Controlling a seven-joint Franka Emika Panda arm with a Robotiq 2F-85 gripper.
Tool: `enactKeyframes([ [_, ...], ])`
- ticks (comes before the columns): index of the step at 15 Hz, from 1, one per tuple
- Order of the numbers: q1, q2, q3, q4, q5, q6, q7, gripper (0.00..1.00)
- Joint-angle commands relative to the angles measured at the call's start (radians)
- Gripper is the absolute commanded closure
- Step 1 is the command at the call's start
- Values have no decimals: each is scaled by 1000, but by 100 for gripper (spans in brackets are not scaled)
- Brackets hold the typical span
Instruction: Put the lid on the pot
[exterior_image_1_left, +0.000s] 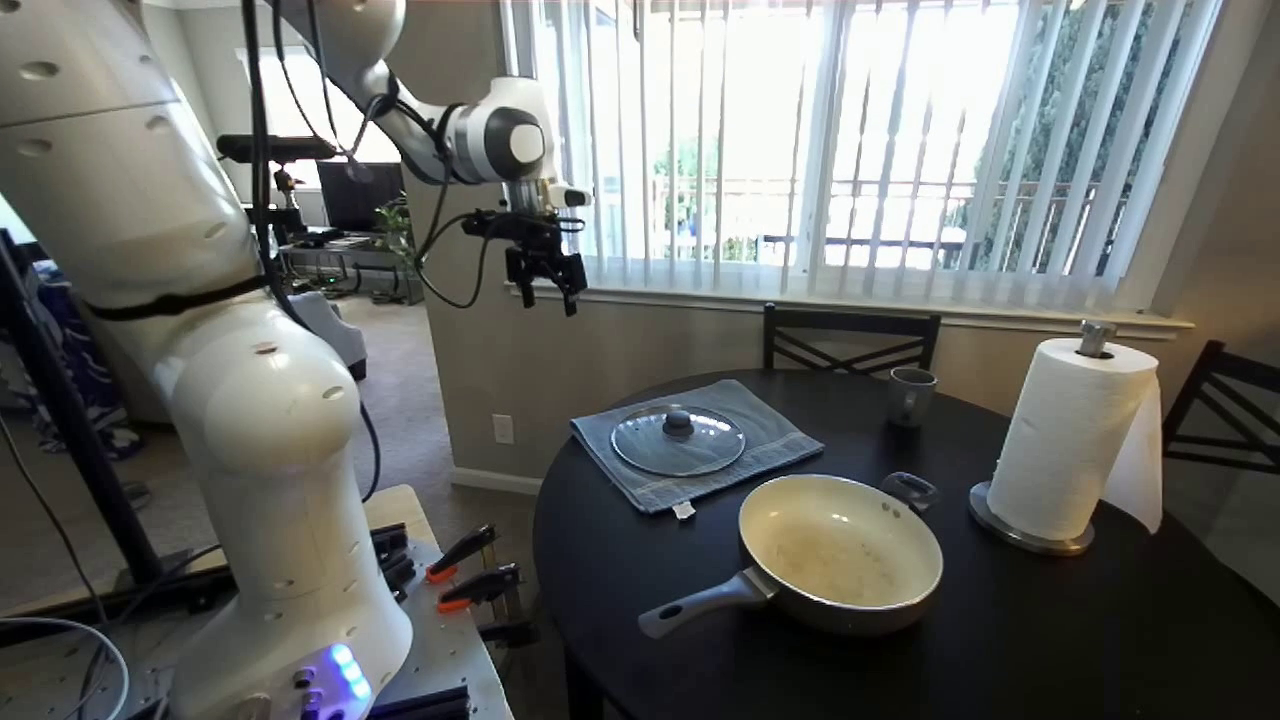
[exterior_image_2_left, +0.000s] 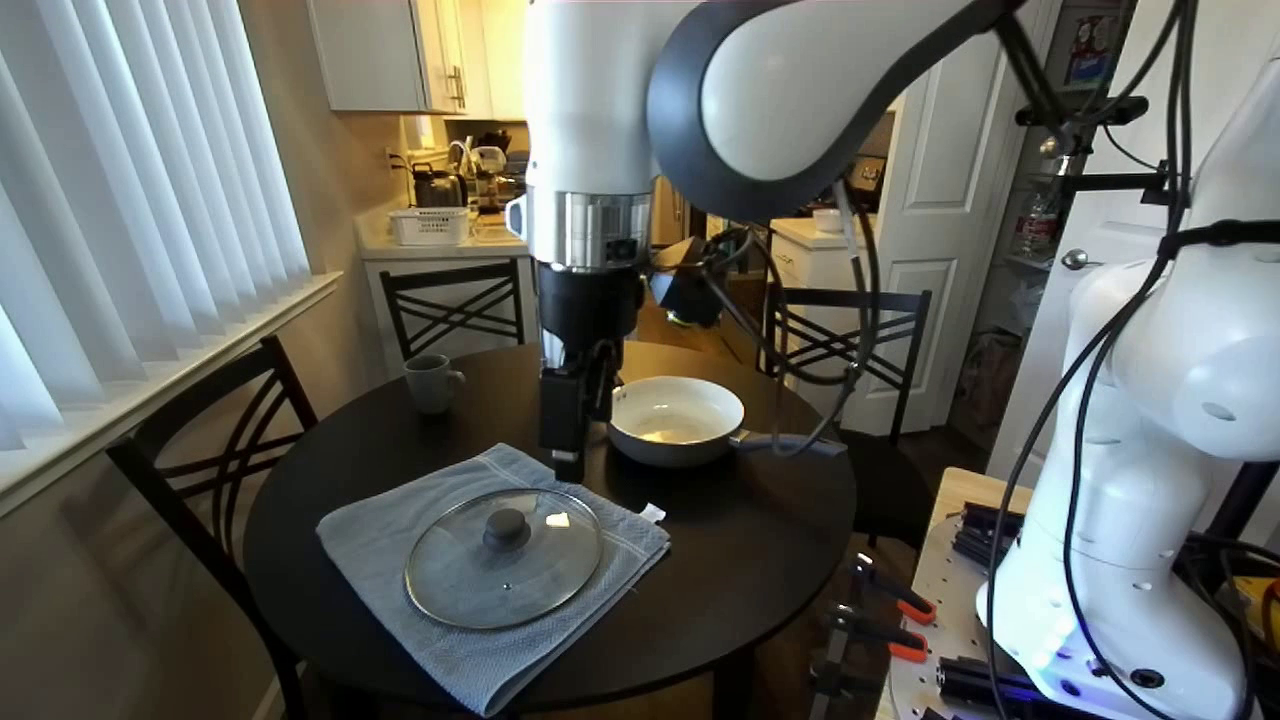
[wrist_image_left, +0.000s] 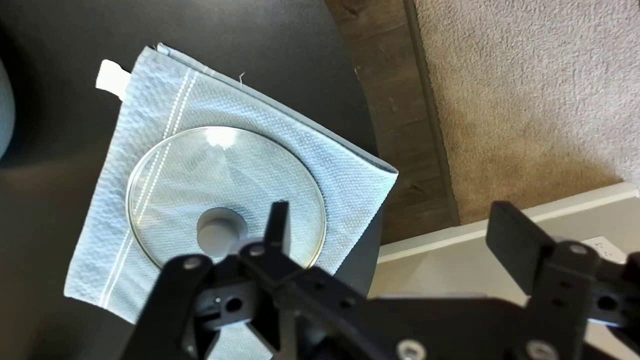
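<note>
The lid (exterior_image_1_left: 650, 455) is round see-through glass with a metal rim and a dark knob. It lies flat, knob up, on the folded blue-grey cloth in both exterior views (exterior_image_2_left: 470, 580) and in the wrist view (wrist_image_left: 225, 170). The pot (exterior_image_1_left: 840, 545) is a shallow pan, cream inside, uncovered on the table beside the cloth, also in an exterior view (exterior_image_2_left: 670, 415). Its handle (exterior_image_1_left: 705, 602) points toward the robot base side. My gripper (exterior_image_1_left: 550, 303) is open and empty, well above the table. In the wrist view the jaws (wrist_image_left: 390, 206) are wide apart, off to the side of the knob (wrist_image_left: 220, 230).
The cloth (exterior_image_1_left: 765, 440) lies near the edge of the round dark table (exterior_image_1_left: 640, 560). A grey mug (exterior_image_1_left: 911, 398) and a paper towel roll on a stand (exterior_image_1_left: 1070, 440) are on the table. Dark chairs (exterior_image_1_left: 850, 325) stand around it. A window with blinds (exterior_image_1_left: 800, 150) is behind.
</note>
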Motion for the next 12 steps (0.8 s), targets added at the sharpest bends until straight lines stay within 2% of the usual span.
enactKeyframes([
  [1,1,139,-25,99,-52,-2,48,0],
  [4,-6,161,-70,103,-94,5,58,0],
  [5,12,154,-68,98,-56,-2,22,0],
  [12,5,164,-87,103,-69,-2,22,0],
])
